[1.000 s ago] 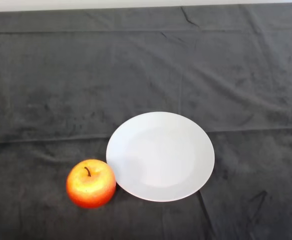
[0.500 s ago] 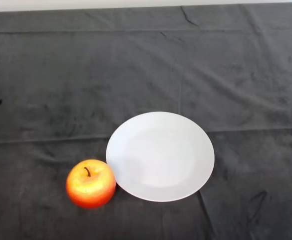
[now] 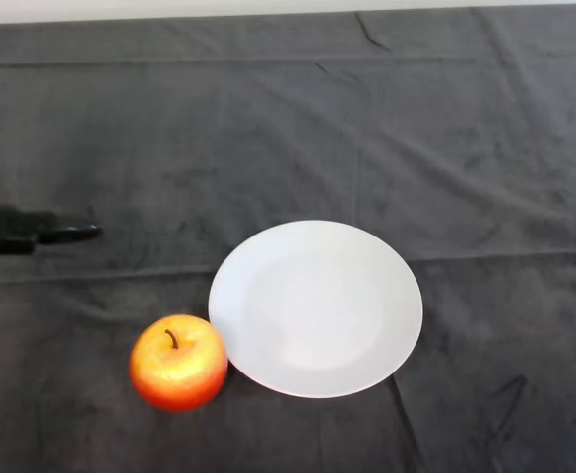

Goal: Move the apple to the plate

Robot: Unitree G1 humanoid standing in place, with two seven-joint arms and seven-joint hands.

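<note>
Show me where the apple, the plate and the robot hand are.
apple (image 3: 178, 363), head view, on its red-orange skin.
plate (image 3: 366, 266), head view, on its bare upper rim.
left hand (image 3: 17, 229), head view, on a black finger.

One apple, one white plate, one dark cloth, one hand

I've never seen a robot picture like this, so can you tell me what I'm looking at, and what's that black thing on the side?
You are looking through a camera on a robot's head, down at a table with a dark cloth over it. On the cloth sits a red and yellow apple with its stem up. Right beside it is a white plate with nothing on it. The black thing at the left edge is the tip of the robot's left hand, reaching in. It holds nothing and is not touching the apple. Its job is to put the apple on the plate.
</note>
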